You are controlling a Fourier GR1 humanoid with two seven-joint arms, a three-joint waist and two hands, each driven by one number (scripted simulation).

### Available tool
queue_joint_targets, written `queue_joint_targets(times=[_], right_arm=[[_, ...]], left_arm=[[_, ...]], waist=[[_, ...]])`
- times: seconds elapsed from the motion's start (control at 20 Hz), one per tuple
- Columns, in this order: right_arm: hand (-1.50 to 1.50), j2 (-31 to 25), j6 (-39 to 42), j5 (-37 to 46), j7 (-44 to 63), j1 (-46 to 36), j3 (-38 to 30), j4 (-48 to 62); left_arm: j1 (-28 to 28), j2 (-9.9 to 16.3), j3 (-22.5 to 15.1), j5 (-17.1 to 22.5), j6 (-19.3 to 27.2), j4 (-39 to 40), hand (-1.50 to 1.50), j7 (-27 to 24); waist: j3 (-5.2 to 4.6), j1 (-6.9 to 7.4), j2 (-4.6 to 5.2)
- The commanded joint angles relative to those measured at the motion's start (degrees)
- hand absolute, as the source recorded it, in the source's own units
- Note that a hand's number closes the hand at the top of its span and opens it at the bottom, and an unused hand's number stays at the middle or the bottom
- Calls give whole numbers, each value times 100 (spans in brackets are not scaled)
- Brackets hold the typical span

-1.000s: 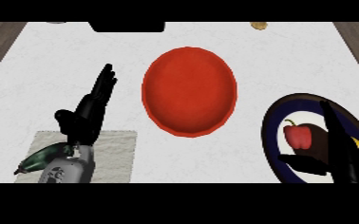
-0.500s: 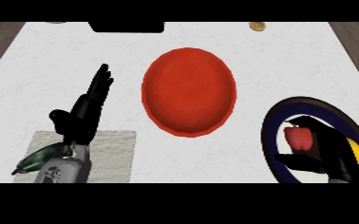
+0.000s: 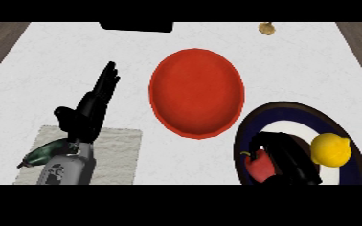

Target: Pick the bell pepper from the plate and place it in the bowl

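Observation:
A red bell pepper [image 3: 259, 166] lies on the left part of a dark-rimmed plate [image 3: 244, 131] with a dark brown middle inside a white ring, at the lower right. My right hand [image 3: 288, 157] comes in from below and curls round the pepper's right side, hiding part of it. A yellow lemon [image 3: 331, 149] sits on the same plate, just right of that hand. The red bowl [image 3: 197, 92] stands in the middle of the counter, up and left of the plate, with nothing in it. My left hand [image 3: 90, 109] rests open at the left, fingers pointing up.
Under my left forearm lie a grey cloth [image 3: 113, 148] and a dark green object [image 3: 41, 153]. A black object [image 3: 136, 26] sits at the counter's far edge, and a small tan thing [image 3: 267, 28] at the far right.
My right hand has curled round the pepper and shifted it left and down on the plate. The lemon, hidden before, now shows. The left hand has not moved.

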Motion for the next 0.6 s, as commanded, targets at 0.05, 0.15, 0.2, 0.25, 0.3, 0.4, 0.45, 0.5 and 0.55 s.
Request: queue_joint_targets(times=[0.05, 0.15, 0.2, 0.25, 0.3, 0.4, 0.45, 0.5, 0.55], right_arm=[[150, 729, 1225, -429, -754, 2, 2053, -9], [150, 862, 1527, -541, -844, 126, 2587, -257], [150, 986, 1548, -651, -934, 184, 2778, -500], [150, 1024, 1592, -788, -932, 407, 2927, -814], [150, 989, 1499, -853, -1192, 571, 3071, -853], [150, 993, 1589, -1074, -1128, 721, 3174, -1490], [150, 1160, 1489, -910, -846, 781, 3458, -1846], [150, 923, 1515, -1073, -996, 844, 3248, -2234], [150, 689, 1411, -924, -1120, 963, 3355, -2536]], left_arm=[[-25, -22, -126, -20, -85, -30, 0, -4], [78, -55, -75, -54, 12, 78, 0, -45], [120, -74, -60, -60, 29, 96, 0, -191], [-18, -56, 65, -20, 133, 3, 0, 91], [-43, 99, 172, 11, 50, -6, 0, 100], [-3, 46, 182, 11, 75, 74, 0, 25], [-49, -66, 160, -63, 199, 232, 0, -21], [164, 42, 202, 59, 64, -68, 0, -20], [-117, -118, 122, -153, 266, 303, 0, -66]], waist=[[165, 325, 83], [158, 41, 50], [157, -62, 39], [162, -161, 22], [165, -193, 28], [162, -256, 32], [160, -288, 32], [162, -255, 25], [162, -319, 34]])
